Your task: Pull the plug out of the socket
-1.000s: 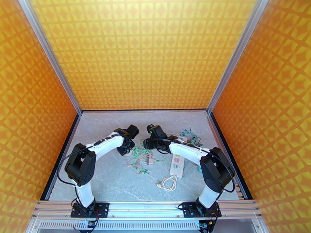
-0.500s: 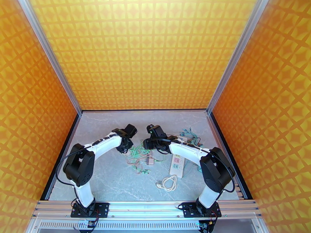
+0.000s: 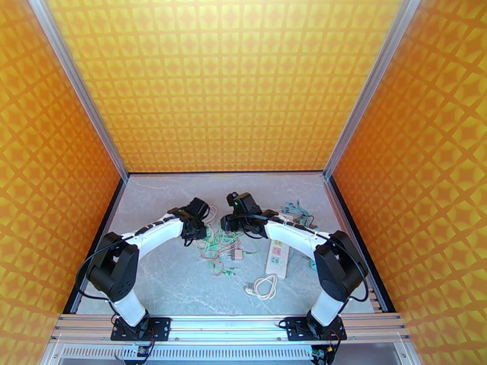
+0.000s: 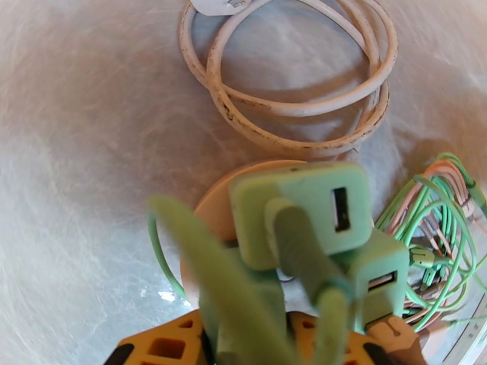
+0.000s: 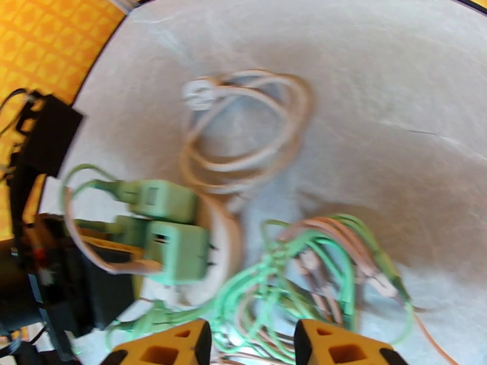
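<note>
**My left gripper pinched a green plug at mid-table**
The plug sat on a round cream socket between my two grippers, a white cord coiled at its 12 o'clock in the left wrist view. My right gripper's jaws stood apart over green cables. The white strip lay at the socket's 4 o'clock, apart.
</note>
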